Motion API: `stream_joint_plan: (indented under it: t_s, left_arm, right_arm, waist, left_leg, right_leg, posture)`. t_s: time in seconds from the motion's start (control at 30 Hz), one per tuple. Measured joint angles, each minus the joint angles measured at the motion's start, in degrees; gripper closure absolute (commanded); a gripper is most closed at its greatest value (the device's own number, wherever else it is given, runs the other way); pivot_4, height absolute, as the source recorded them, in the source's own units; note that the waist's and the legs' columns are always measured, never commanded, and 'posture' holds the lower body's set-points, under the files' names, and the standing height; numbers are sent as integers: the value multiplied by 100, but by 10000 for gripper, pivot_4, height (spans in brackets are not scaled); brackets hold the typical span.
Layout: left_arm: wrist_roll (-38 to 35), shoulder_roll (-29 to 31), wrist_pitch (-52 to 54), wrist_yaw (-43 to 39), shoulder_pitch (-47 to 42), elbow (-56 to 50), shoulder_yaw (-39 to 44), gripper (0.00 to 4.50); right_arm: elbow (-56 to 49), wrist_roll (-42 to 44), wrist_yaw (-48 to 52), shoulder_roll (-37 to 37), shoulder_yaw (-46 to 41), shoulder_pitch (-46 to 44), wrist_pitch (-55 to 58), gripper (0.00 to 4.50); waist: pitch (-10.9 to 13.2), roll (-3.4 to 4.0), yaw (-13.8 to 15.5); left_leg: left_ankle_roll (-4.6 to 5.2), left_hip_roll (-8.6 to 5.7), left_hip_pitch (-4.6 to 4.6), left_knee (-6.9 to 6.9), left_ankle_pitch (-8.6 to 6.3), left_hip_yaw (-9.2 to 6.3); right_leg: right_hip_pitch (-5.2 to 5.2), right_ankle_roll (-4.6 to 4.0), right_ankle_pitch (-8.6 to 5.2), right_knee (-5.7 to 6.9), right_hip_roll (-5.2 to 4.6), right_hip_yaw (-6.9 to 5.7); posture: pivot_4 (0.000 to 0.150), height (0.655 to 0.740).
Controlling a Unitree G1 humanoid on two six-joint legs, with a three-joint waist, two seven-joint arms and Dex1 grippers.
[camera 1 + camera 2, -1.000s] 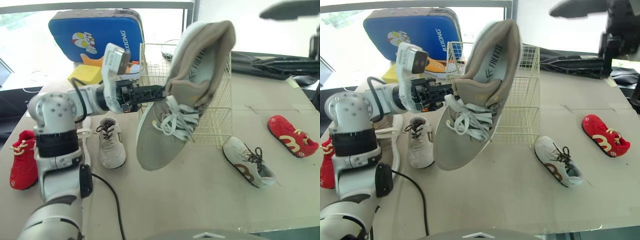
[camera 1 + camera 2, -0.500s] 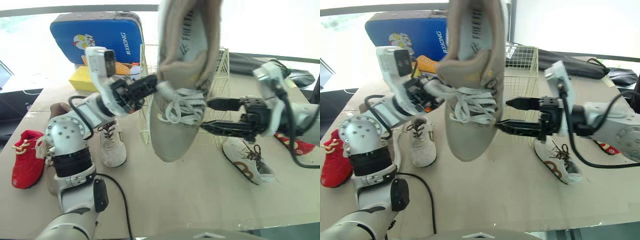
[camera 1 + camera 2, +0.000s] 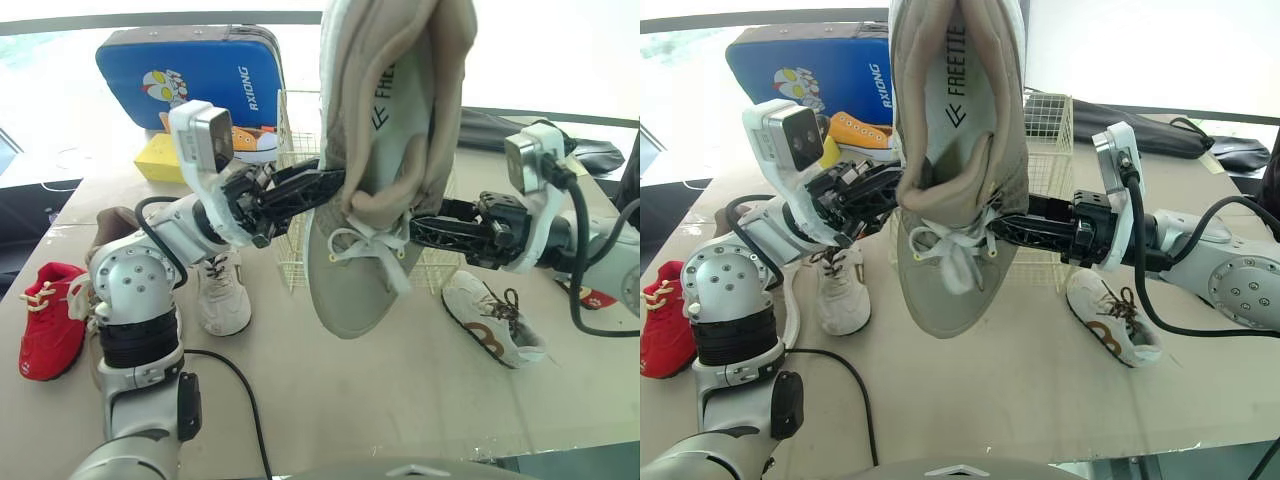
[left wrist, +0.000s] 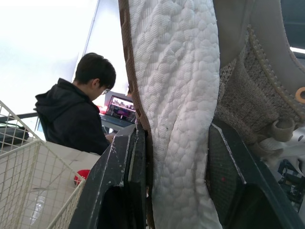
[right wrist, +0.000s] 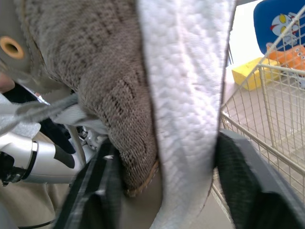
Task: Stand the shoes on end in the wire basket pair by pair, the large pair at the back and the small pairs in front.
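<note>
Bright window behind beige counter. Held in the air, toe down and heel up, in front of cream wire basket: large taupe knit sneaker. Left end effector clamps its white sole and right end effector is closing on it from the opposite side. Small white-and-brown sneaker lies toward counter's right edge, small white sneaker and red shoe toward its left edge.
</note>
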Motion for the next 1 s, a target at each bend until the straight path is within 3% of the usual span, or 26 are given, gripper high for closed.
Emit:
stream_joint_plan:
  t_s: [0.07, 0.4, 0.43, 0.6, 0.77, 1.0]
  left_arm:
    - [64, 27, -117, -16, 15, -17, -75, 30731]
    - [122, 14, -503, 247, -418, 299, -57, 30731]
    - [-1, -55, -472, 374, -590, 434, -10, 21005]
    - [-469, -38, -392, 995, -1292, 1023, 397, 0]
    - [-438, 142, -378, 1548, -1299, 1889, 845, 0]
    - [-200, 495, -538, 1633, -992, 1801, 1168, 0]
  right_arm:
    - [30, -1, -1, 0, 0, 0, 7, 35637]
    - [79, 11, -447, -1, 452, -893, -294, 36737]
    - [77, 18, -529, -2, 463, -1007, -437, 36875]
    - [90, 66, -856, -3, 464, -1563, -1167, 36885]
    - [-89, 32, -501, -5, 476, -1852, -1385, 37048]
    - [181, -12, -647, -10, 534, -2088, -1383, 37057]
  waist:
    - [0, 0, -1]
    - [0, 0, 4]
    - [1, 1, 5]
    - [-2, 0, -31]
    - [1, 8, -39]
    - [-3, 0, -4]
  left_leg:
    - [0, 1, 0, 0, 0, 0]
    - [1, 4, -3, 2, 0, -2]
    - [1, 4, -3, 3, 0, -2]
    - [-1, 7, 4, -4, -1, 0]
    - [-3, 22, 3, -5, 0, 2]
    - [-3, 18, 2, -2, 0, 15]
  right_leg:
    - [0, 0, 0, 0, 2, 0]
    - [-1, 1, -1, -3, 12, 5]
    - [-1, 2, -1, -2, 12, 6]
    - [-1, 4, -1, -3, 20, 11]
    - [-8, 4, -2, -2, 35, 15]
    - [-10, 3, -1, -2, 34, 44]
  posture:
    - [1500, 7400]
    - [1500, 7400]
    - [1500, 7400]
    - [1500, 7400]
    - [1500, 7400]
    - [1500, 7400]
